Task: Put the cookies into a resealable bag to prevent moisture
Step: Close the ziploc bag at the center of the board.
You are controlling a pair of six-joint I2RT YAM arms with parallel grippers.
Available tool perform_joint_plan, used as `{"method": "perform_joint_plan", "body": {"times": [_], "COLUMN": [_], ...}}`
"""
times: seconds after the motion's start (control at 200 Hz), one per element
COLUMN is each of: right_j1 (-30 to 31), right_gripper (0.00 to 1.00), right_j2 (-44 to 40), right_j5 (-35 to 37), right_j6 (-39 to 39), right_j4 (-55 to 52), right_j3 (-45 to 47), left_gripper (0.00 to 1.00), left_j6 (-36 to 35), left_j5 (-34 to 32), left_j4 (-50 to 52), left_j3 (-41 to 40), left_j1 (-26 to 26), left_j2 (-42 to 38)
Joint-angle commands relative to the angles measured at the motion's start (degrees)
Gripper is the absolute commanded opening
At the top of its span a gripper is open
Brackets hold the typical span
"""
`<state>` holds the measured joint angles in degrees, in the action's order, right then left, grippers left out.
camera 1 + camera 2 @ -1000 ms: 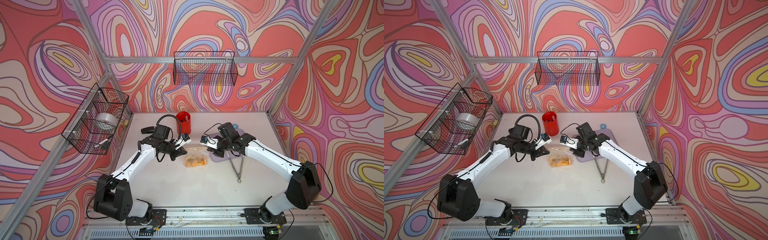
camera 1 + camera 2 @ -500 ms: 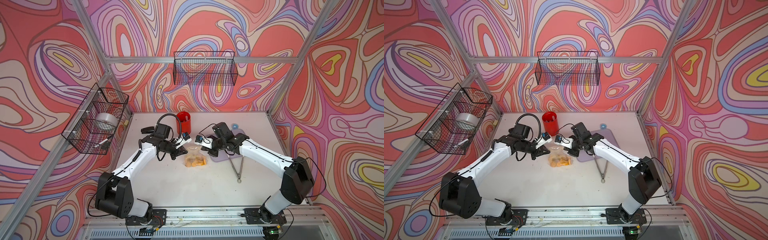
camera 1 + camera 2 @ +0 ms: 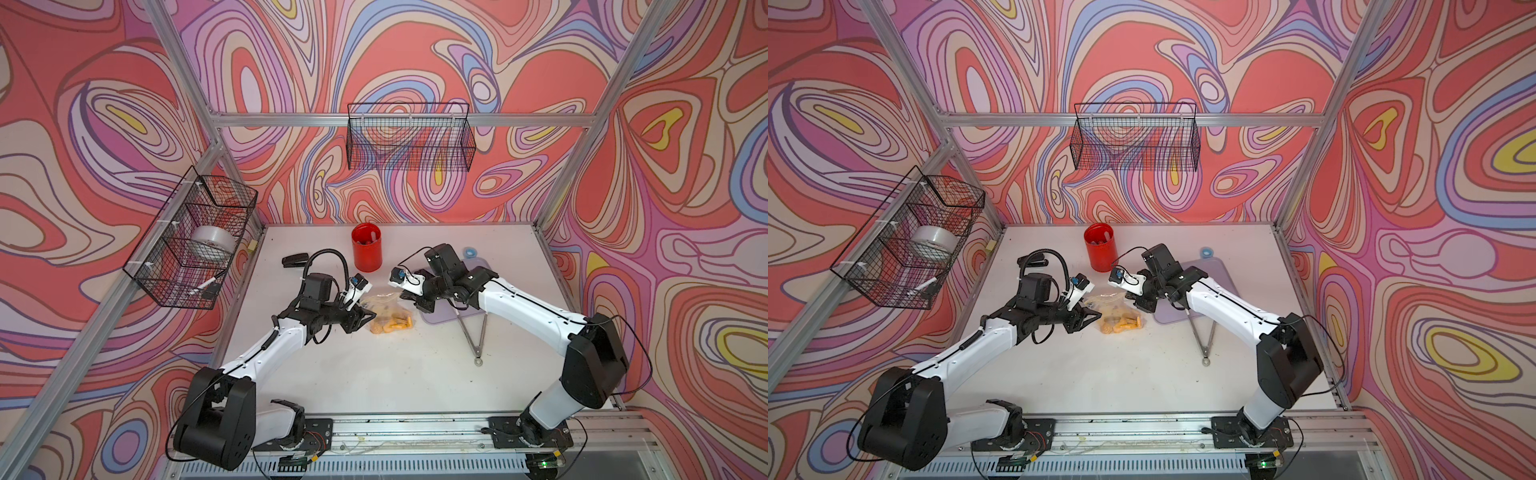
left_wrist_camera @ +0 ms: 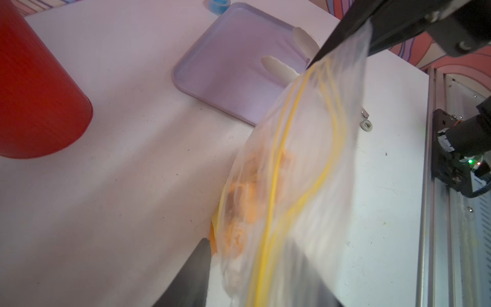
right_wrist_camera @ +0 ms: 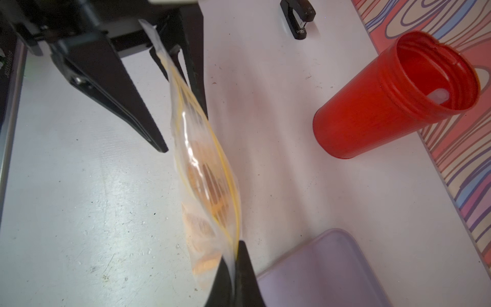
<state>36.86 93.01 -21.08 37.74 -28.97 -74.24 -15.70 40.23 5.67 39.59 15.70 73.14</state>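
**Bag hanging from a single pinch, seal looking unfinished.**

In both top views the resealable bag (image 3: 386, 305) is stretching between the left tool (image 3: 365, 314) and right tool (image 3: 409, 296) over the bench (image 3: 374, 382), with the cookies (image 3: 392, 326) pooling at its low end beside the lilac tray (image 3: 442, 322). In the left wrist view the yellow zip lines (image 4: 277, 159) are bowing apart, so the mouth is probably gaping and a tilt risks spilling cookies. In the right wrist view the right tool is clamping tight on one bag corner, while the left tool's jaws are standing apart around the opposite edge, gripping nothing. The film risks slipping or swinging.
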Motion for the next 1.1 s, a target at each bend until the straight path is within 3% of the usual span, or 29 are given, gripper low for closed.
{"method": "perform_joint_plan", "body": {"times": [0.0,0.075,0.205,0.3,0.396,0.471,0.536,0.661,0.721,0.756,0.801,0.861,0.966,1.017,1.042,1.072,1.087,1.097], "right_j1": [-0.42,-0.48,-0.48,-0.42,-0.35,-0.39,-0.39,-0.39,-0.39,-0.39,-0.3,-0.29,-0.24,-0.3,-0.29,-0.24,-0.19,-0.25], "right_gripper": [0.0,0.0,0.01,0.19,0.28,0.25,0.0,0.0,0.28,0.34,0.3,0.0,0.0,0.26,0.33,0.32,0.29,0.2], "right_j2": [-0.48,-0.22,0.23,1.14,2.44,3.37,3.79,3.59,3.66,3.9,4.32,4.78,4.99,5.15,5.32,5.58,5.71,5.8], "right_j5": [-1.54,-2.04,-1.56,-0.81,-1.44,-1.85,-1.94,-3.17,-3.54,-4.05,-4.62,-5.76,-7.73,-7.79,-7.95,-8.32,-8.6,-8.86], "right_j6": [-1.18,-1.48,-1.6,-1.37,-1.18,-1.3,-1.28,-1.55,-2.52,-2.96,-3.41,-3.8,-4.87,-6.06,-6.3,-6.36,-6.36,-6.29], "right_j4": [1.64,1.8,2.08,2.08,1.55,1.71,2.06,3.67,4.97,5.43,5.95,6.66,8.42,9.95,10.3,10.51,10.51,10.51], "right_j3": [-0.02,-0.03,-0.27,-0.64,-1.86,-2.62,-3.16,-2.84,-2.58,-2.67,-2.84,-2.91,-2.84,-2.69,-2.67,-2.83,-2.91,-3.03], "left_gripper": [0.24,0.0,0.0,0.0,0.0,0.0,0.0,0.0,0.0,0.0,0.0,0.0,0.0,0.0,0.0,0.0,0.0,0.0], "left_j6": [3.79,3.04,2.67,2.27,1.79,1.58,1.27,0.36,-0.06,-0.41,-0.59,-1.07,-2.06,-2.56,-2.79,-2.99,-3.13,-3.24], "left_j5": [-0.07,-0.97,-0.28,-0.18,-0.13,0.09,0.27,0.55,0.88,1.09,1.39,1.77,2.27,2.47,2.55,2.71,2.77,2.84], "left_j4": [-6.98,-6.05,-4.8,-4.29,-3.97,-3.33,-2.51,-0.87,-0.16,0.2,0.56,1.33,2.94,3.77,4.11,4.4,4.51,4.59], "left_j3": [0.0,0.69,1.7,2.07,2.29,2.66,3.02,3.71,4.15,4.41,4.74,5.28,6.4,6.84,7.01,7.24,7.3,7.33], "left_j1": [0.35,0.3,0.29,0.25,0.3,0.29,0.29,0.28,0.29,0.25,0.34,0.29,0.29,0.29,0.24,0.27,0.31,0.27], "left_j2": [0.16,0.53,1.73,1.83,1.83,1.91,1.99,2.13,2.26,2.43,2.61,2.96,3.65,3.97,4.09,4.24,4.28,4.35]}}
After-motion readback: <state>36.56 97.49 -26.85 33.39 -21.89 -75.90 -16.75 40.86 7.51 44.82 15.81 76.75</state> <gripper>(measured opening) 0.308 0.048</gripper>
